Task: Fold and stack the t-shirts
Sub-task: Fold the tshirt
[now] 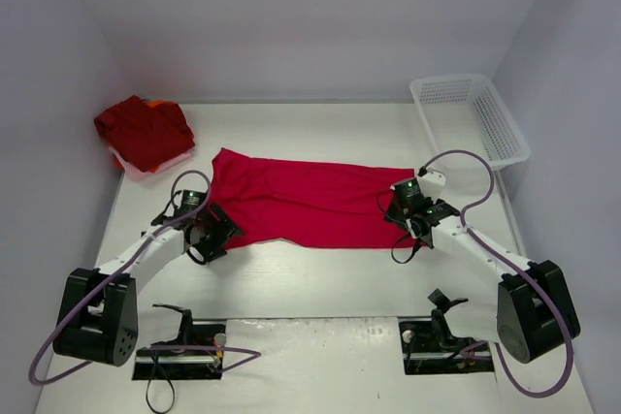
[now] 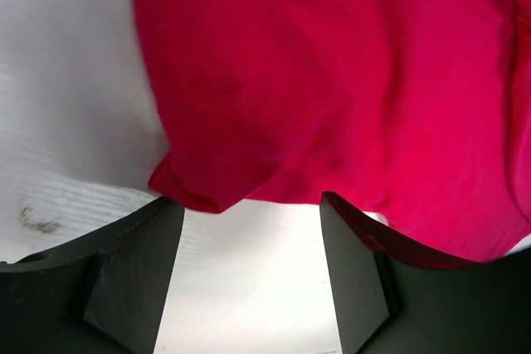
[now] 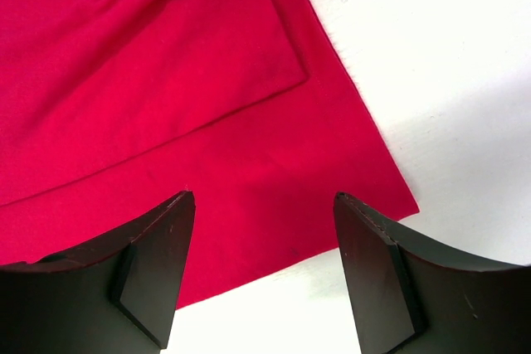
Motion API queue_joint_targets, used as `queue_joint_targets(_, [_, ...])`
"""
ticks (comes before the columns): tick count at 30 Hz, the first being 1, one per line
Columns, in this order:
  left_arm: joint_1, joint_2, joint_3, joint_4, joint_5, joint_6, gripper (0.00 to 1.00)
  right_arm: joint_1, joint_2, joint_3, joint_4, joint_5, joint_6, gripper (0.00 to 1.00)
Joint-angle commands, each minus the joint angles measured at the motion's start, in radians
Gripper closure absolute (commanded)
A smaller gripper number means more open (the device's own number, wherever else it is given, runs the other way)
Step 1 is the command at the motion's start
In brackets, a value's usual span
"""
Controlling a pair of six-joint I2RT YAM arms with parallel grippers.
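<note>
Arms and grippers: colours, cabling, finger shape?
Left arm and right arm: white links on black bases, a purple cable looping along each. Left gripper and right gripper: two matte black, wedge-shaped fingers apiece.

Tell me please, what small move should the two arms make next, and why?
The left tool and the right tool stand open, each at a near corner of the spread shirt, gripping nothing. So probably: lower both and close them on those corners, ready to fold.
</note>
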State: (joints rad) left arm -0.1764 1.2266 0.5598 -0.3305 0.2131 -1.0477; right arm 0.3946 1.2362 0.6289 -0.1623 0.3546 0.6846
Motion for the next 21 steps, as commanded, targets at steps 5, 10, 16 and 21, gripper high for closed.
queue_joint_targets(5, [0.006, 0.086, 0.034, 0.09, 0.008, 0.029, 0.38, 0.009, -0.021, 0.035, -0.003, 0.057, 0.016, 0.36])
queue_joint_targets(10, [0.006, 0.094, 0.043, 0.094, 0.019, 0.034, 0.39, 0.007, -0.015, 0.04, -0.003, 0.06, 0.012, 0.37])
queue_joint_targets(16, [0.008, 0.019, 0.017, 0.062, -0.02, 0.044, 0.57, 0.007, -0.006, 0.04, -0.002, 0.058, 0.015, 0.37])
queue_joint_targets(21, [0.005, -0.048, 0.006, 0.012, -0.075, 0.06, 0.89, 0.009, -0.004, 0.037, 0.0, 0.058, 0.018, 0.38])
